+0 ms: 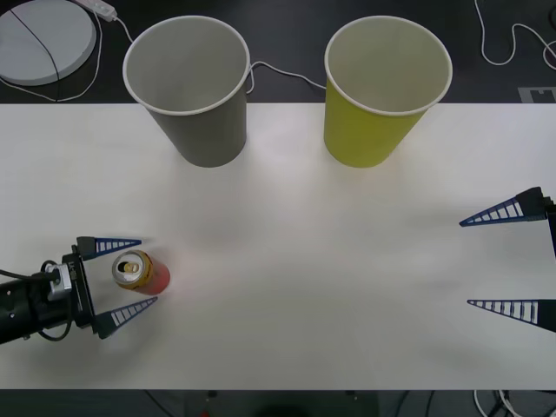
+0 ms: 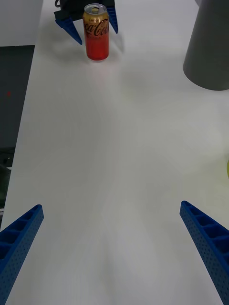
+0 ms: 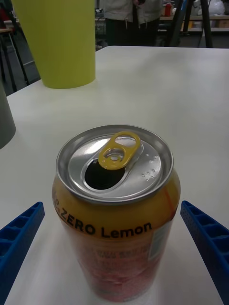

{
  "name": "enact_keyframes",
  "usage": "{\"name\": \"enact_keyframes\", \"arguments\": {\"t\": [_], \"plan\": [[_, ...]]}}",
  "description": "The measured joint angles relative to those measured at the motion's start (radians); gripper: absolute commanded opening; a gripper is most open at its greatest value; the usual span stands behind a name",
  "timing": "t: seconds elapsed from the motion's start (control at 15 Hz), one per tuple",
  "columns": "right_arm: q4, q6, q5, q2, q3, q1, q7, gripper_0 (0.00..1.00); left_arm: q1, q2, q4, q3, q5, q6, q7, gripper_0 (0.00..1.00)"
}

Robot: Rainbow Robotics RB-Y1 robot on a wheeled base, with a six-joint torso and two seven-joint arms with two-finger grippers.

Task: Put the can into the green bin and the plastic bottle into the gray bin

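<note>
While the left gripper (image 1: 127, 280) brackets the small red-and-orange aluminium can (image 1: 141, 271) at eight o'clock on the white counter (image 1: 313, 261), jaws wide and not touching, it should close squarely mid-body; the right gripper (image 1: 508, 261) waits, spread empty, at three o'clock.

White surface (image 1: 347, 261) over dark floor (image 1: 287, 52); white cables (image 1: 278, 71) and round gray disc (image 1: 43, 39) behind.
</note>
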Motion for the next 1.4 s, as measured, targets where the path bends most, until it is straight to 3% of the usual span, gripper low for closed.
{"name": "enact_keyframes", "arguments": {"t": [0.47,0.53,0.6,0.67,0.73,1.4], "plan": [[0.0,0.0,0.0,0.0,0.0,0.0,0.0,1.0,-0.012,-0.049,0.009,0.0,0.006,0.026,0.001,1.0],[0.0,0.0,0.0,0.0,0.0,0.0,0.0,1.0,-0.012,-0.049,0.009,0.0,0.005,0.026,0.001,0.9],[0.0,0.0,0.0,0.0,0.0,0.0,0.0,1.0,-0.012,-0.049,0.009,0.0,0.005,0.026,0.001,0.26],[0.0,0.0,0.0,0.0,0.0,0.0,0.0,1.0,-0.012,-0.049,0.009,0.0,0.005,0.026,0.001,0.07],[0.0,0.0,0.0,0.0,0.0,0.0,0.0,1.0,-0.012,-0.049,0.008,0.001,0.005,0.026,0.002,0.01],[0.0,0.0,0.0,0.0,0.0,0.0,0.0,1.0,-0.024,-0.041,0.004,0.007,-0.005,0.035,0.022,0.0]]}}
